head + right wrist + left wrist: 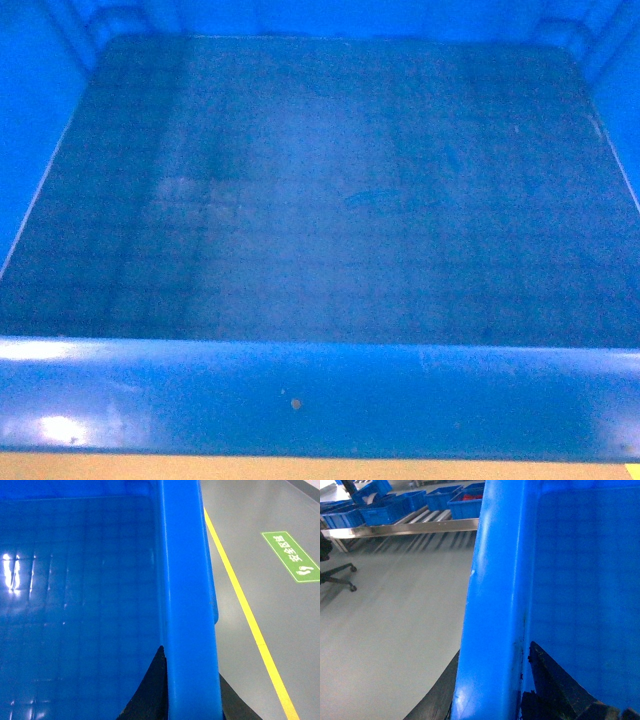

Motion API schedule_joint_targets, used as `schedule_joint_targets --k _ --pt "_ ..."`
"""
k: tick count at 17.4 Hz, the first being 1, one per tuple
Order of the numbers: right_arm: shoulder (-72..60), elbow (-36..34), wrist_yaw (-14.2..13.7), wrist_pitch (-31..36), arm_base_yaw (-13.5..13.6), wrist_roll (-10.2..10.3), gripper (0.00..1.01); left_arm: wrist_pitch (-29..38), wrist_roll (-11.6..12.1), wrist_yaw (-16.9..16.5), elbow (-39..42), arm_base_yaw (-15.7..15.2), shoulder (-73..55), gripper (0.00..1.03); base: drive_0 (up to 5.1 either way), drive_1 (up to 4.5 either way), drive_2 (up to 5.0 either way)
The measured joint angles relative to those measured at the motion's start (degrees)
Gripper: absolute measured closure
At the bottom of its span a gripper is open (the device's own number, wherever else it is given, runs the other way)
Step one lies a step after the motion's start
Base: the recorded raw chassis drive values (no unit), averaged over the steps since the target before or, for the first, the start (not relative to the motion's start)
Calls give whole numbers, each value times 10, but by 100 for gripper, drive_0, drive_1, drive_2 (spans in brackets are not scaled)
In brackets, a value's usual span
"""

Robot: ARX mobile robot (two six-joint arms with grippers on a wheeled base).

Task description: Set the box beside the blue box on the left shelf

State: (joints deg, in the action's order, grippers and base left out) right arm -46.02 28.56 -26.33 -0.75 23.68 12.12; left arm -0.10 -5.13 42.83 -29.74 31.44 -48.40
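Head view is filled almost wholly by the box [330, 200], its grid floor empty and its near rim [300, 395], with a small brown speck, lying across the bottom; it seems carried close in front of the robot, between the two arms. In the left wrist view the left claw [520, 700] sits astride the box's left wall, one dark finger [555, 680] inside and another outside, apparently clamped on the rim. The right claw [190, 700] straddles the right wall the same way, a dark finger [152, 690] inside.

The step in hand looks like transport toward the left shelf [420, 527], far off to the left, where roller lanes run behind a metal front rail and several blue crates [380, 507] already stand. To do it well, keep both rims level and the grips even, and approach square to the rail.

Grey floor [385, 630] lies open between robot and shelf; a chair base [340, 575] stands at far left. On the right, a yellow line [245, 610] and green floor sign [292, 557] mark bare floor.
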Motion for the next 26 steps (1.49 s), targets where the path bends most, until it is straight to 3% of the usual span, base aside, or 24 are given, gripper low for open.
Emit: schedule_joint_targets --k 26 --pt "0 0 0 1 0 -1 92 0 0 1 0 0 0 69 4 418 -409"
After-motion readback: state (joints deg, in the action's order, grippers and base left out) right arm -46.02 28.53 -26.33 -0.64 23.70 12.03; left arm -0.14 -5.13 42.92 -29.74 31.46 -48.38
